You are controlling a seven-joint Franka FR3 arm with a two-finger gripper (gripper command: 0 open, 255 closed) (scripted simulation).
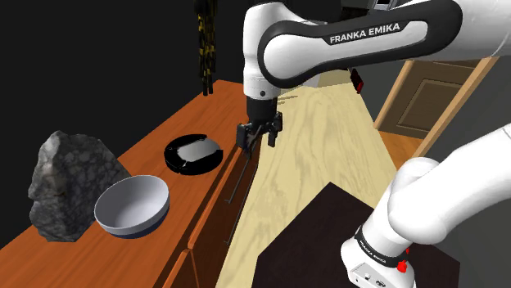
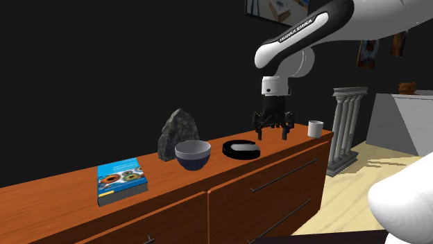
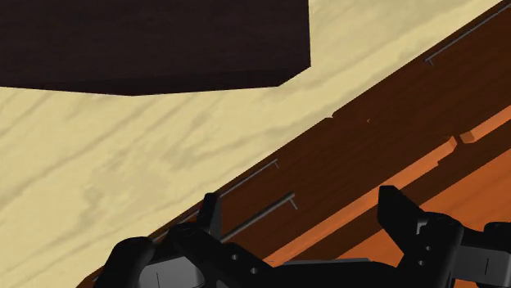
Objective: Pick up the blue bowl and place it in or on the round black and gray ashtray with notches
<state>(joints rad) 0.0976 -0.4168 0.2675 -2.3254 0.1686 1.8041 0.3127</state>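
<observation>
In the shoulder view, the round black ashtray with a grey inside and notched rim (image 1: 194, 153) sits on the top of the orange-brown wooden cabinet (image 1: 156, 143). The blue-grey round bowl (image 1: 133, 204) stands upright and empty on the same top, near the ashtray on the shoulder view's lower left, not touching it. A rough grey rock (image 1: 70, 184) stands past the bowl, farther from the ashtray. The all-black two-finger gripper (image 1: 260, 135) hangs just to the ashtray's right in this view, raised over the cabinet's front edge, its jaws spread with nothing between them.

In the second exterior view, the bowl (image 2: 193, 154) stands just left of the ashtray (image 2: 241, 148), with the rock (image 2: 179, 134) behind it. A blue-covered book (image 2: 122, 180) lies much farther to the ashtray's left. The gripper (image 2: 272, 128) hovers above and to the ashtray's right, and a small white cup (image 2: 316, 128) stands beyond it on that side.

In the wrist view, the gripper (image 3: 300, 196) has its fingers (image 3: 211, 217) well apart over the cabinet's drawer front (image 3: 368, 139), with pale wooden floor (image 3: 123, 139) beyond.
</observation>
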